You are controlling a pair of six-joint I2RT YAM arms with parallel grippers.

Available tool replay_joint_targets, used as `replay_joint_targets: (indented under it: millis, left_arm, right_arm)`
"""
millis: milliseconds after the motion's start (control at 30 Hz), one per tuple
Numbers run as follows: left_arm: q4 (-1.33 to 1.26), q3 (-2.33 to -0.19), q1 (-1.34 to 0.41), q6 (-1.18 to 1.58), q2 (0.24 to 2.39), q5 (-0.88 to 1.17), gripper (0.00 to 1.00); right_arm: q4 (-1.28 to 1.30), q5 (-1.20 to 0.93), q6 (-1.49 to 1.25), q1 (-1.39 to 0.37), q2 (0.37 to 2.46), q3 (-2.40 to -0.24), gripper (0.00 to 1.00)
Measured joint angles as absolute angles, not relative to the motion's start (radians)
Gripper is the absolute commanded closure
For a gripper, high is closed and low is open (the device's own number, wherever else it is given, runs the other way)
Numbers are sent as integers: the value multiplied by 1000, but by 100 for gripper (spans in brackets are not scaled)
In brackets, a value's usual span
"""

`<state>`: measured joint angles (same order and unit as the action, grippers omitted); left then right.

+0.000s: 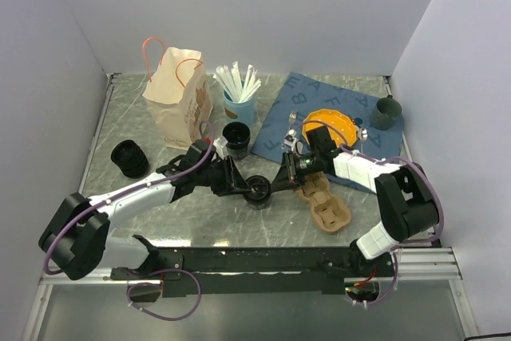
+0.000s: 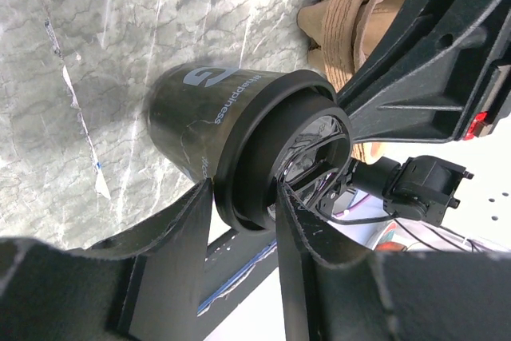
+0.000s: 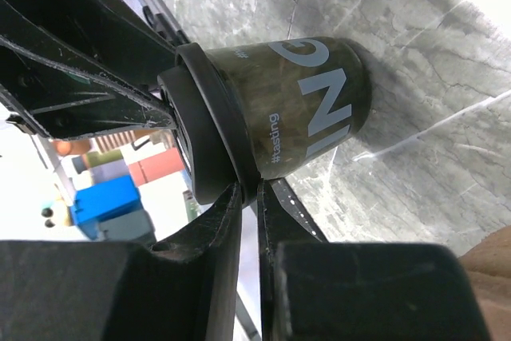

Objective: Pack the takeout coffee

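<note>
The takeout coffee (image 1: 257, 190), a black cup with a black plastic lid, stands on the marble table between both arms. In the left wrist view the cup (image 2: 200, 117) shows a grey logo, and my left gripper (image 2: 243, 197) has its fingers closed on either side of the lid (image 2: 263, 141). In the right wrist view my right gripper (image 3: 249, 189) is nearly closed and pinches the lower rim of the lid (image 3: 204, 133) on the cup (image 3: 311, 109). From above, the left gripper (image 1: 241, 188) and the right gripper (image 1: 275, 183) meet at the cup.
A cardboard cup carrier (image 1: 323, 201) lies just right of the cup. A paper bag (image 1: 177, 101), a light-blue straw cup (image 1: 239, 105) and a lidless black cup (image 1: 236, 137) stand behind. A grey-green mug (image 1: 386, 113) is on the blue mat (image 1: 319, 101).
</note>
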<state>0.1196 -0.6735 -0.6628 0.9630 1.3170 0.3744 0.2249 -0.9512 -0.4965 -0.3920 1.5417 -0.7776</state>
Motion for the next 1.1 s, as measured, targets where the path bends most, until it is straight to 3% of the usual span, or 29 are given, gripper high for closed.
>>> replay_joint_targets:
  millis: [300, 567, 1100]
  left_arm:
    - [128, -682, -675, 983, 1318, 353, 60]
    - [151, -701, -690, 993, 1324, 321, 59]
    - [167, -730, -709, 992, 1347, 297, 59]
  right_arm:
    - [202, -976, -528, -374, 1552, -757, 80]
    - [331, -866, -511, -393, 1501, -810, 65]
    - [472, -824, -393, -395, 1519, -1012, 62]
